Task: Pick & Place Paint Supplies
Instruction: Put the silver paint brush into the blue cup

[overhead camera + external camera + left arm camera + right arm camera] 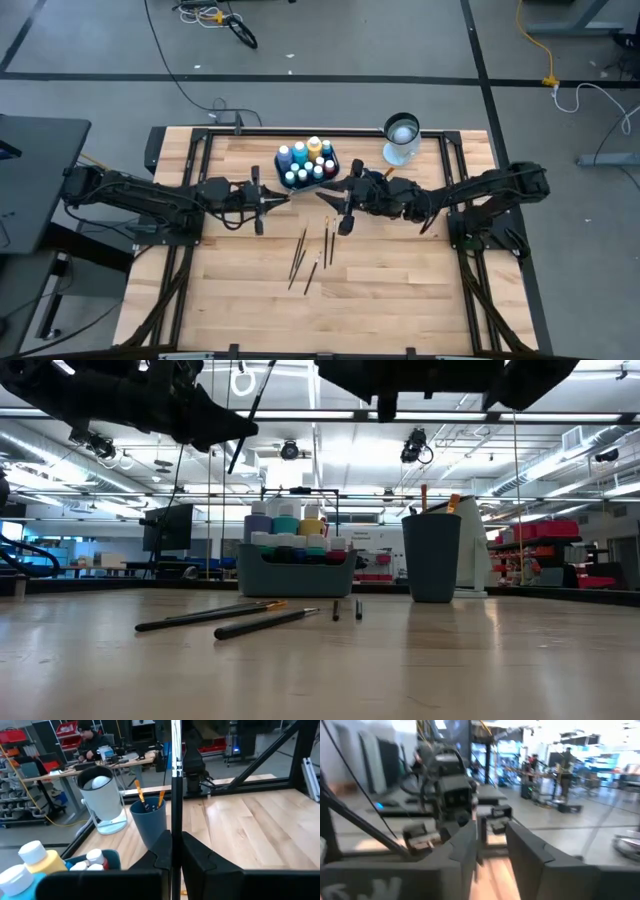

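The teal tray (333, 158) sat toward the far side of the wooden worktop (400, 290), packed with blue, teal, yellow and other paint bottles (306, 160) whose white tops stood upright side by side. Beside the tray, to its right in the overhead view, stood the dark blue cup (432, 557) with two orange-handled brushes (452, 503) poking out, and just beyond the cup sat a white cylindrical device (401, 138).

The left end effector (283, 196) hovered just in front of the tray's near left corner, clenched on a thin dark brush (175, 785) that stood upright between its fingers (197, 852) in the left wrist view. The right end effector (327, 197) hovered close to the tray's near right corner, facing the left one. Its fingers (530, 852) stood slightly parted, and whether they were grasping anything could not be told.

Nearer than the tray, several loose dark-handled brushes (300, 258) lay flat on the worktop, roughly parallel, well apart from both arms. A person (90, 740) sat at a desk in the room behind.
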### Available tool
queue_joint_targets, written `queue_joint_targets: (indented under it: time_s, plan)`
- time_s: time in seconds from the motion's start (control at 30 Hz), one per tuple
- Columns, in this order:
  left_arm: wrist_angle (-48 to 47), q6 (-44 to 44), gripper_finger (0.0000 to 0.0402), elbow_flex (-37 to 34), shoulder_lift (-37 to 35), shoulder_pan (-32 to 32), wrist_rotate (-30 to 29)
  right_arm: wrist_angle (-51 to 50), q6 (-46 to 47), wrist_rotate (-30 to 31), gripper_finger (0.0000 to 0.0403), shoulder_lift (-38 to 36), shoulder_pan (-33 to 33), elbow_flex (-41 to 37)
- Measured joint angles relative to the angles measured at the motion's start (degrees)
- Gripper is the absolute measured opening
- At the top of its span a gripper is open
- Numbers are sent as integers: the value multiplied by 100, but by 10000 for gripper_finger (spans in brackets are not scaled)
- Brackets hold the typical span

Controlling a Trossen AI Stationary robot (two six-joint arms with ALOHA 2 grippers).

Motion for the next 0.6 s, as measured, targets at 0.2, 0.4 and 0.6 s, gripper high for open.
queue_joint_targets:
  time_s: [0.2,0.4,0.6]
  plan:
    - [79,36,22,0,0,0,0,792,457,-262,163,732,-132,111]
    - [153,35,23,-1,0,-2,-2,849,415,-446,184,1508,-165,914]
    - [148,6,22,0,2,-2,-3,529,291,-444,185,1901,-188,1574]
